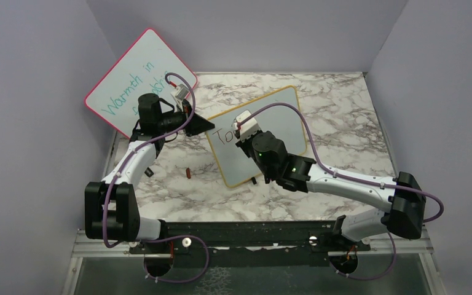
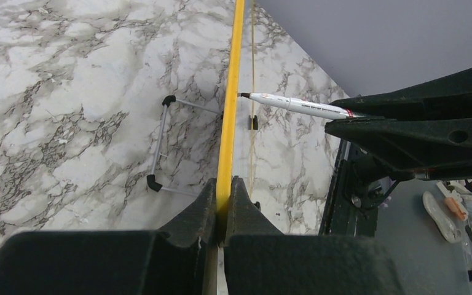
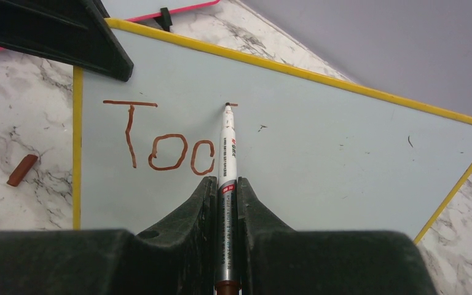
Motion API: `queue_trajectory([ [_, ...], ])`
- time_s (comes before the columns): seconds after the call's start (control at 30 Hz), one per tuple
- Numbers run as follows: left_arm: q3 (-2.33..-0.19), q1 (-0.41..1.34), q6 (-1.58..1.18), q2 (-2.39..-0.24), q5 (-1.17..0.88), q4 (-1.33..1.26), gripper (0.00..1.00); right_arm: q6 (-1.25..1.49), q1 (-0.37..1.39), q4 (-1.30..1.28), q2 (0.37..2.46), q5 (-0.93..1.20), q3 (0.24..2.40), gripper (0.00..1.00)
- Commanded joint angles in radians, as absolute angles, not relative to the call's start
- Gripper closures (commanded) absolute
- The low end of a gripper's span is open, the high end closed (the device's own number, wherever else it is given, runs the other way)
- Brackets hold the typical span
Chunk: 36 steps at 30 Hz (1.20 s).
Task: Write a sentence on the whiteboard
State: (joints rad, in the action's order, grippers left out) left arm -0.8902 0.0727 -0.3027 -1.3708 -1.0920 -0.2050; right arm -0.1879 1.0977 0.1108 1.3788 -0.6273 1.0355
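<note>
Yellow-framed whiteboard (image 3: 344, 141), red-brown lettering (image 3: 169, 150), white marker (image 3: 227, 147), grey-veined marble table (image 2: 67, 92), possibly red-brown cap (image 3: 22, 170).

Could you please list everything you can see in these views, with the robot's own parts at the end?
whiteboard: one, yellow-framed, standing mid-table.
sentence: one, red-brown, unfinished, reading "Toc" at the whiteboard's left end.
marker: one, white-barrelled, tip at the whiteboard just right of the letters.
cap: one, red-brown, likely the marker's, lying on the table left of the whiteboard.
pink-framed board: one, teal writing, far left by the wall.
table: one, white-grey marble.
walls: pale lilac-grey, on three sides of the table.
left arm: one, black and white, jaws shut on the whiteboard's frame.
right arm: one, black and white, jaws shut on the marker.
</note>
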Motion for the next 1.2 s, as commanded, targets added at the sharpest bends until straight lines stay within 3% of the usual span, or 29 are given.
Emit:
queue_trajectory([
  [0.0,-0.885,0.078,-0.223,-1.399,-1.090,-0.150,1.00,-0.174,1.094,0.080,1.401,-0.611,1.067,1.00],
  [1.17,-0.889,0.078,-0.215,-1.402,-1.085,-0.140,1.00,-0.033,1.094,-0.103,1.323,-0.580,0.975,0.99],
])
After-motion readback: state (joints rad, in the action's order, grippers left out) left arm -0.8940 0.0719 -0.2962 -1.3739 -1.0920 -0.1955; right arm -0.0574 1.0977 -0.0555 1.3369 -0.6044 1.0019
